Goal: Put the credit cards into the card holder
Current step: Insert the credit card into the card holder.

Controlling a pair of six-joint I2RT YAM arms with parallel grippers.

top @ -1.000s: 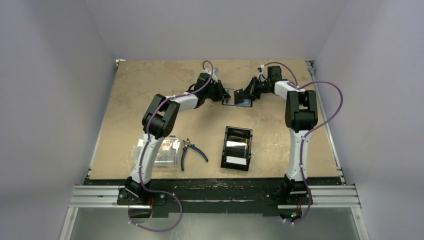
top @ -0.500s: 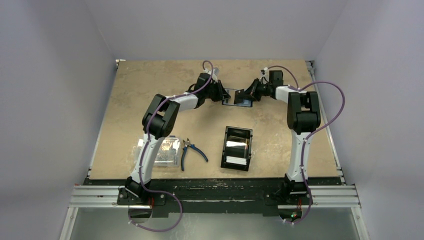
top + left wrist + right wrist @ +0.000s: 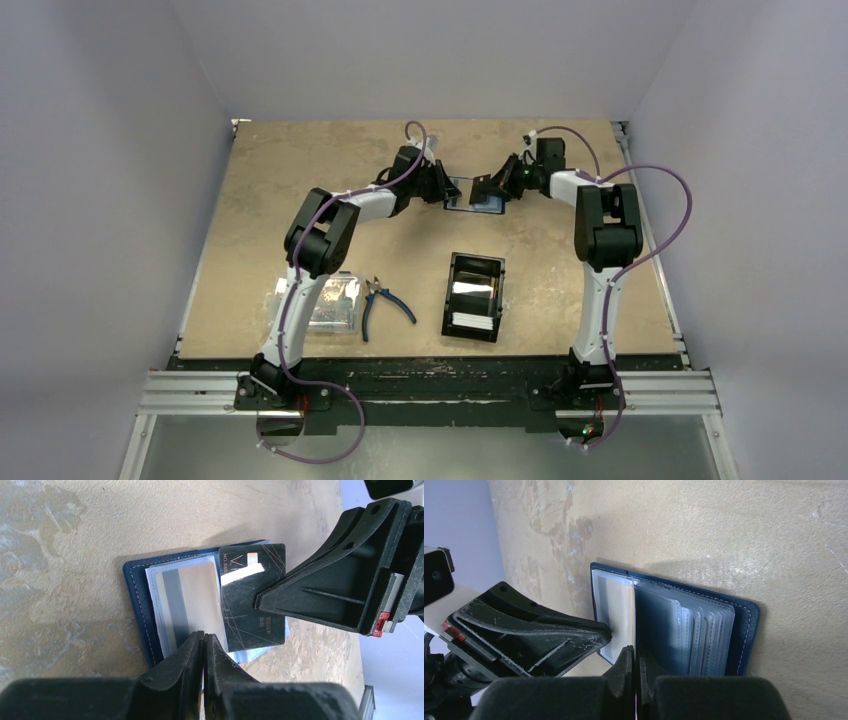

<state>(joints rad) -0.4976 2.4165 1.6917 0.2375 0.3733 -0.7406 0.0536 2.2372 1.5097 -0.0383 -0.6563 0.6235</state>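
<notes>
At upper centre of the counter (image 3: pixel 300 180), the left gripper (image 3: pixel 204 639) pinches the open card holder (image 3: pixel 135 595) while the right gripper (image 3: pixel 635 653) clamps a dark credit card (image 3: pixel 240 622).

L gripper (image 3: pixel 204 639) & R gripper (image 3: pixel 634 652) flank card holder (image 3: pixel 135 580); tray (image 3: pixel 476 259) well apart.

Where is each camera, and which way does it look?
Top external: high behind the robot, looking down at the table; left arm and right arm show.
Left wrist: on the left arm, looking past its left tool at the dark card.
Right wrist: on the right arm, looking past its right tool.
Shared: both wrist views show the card holder.
</notes>
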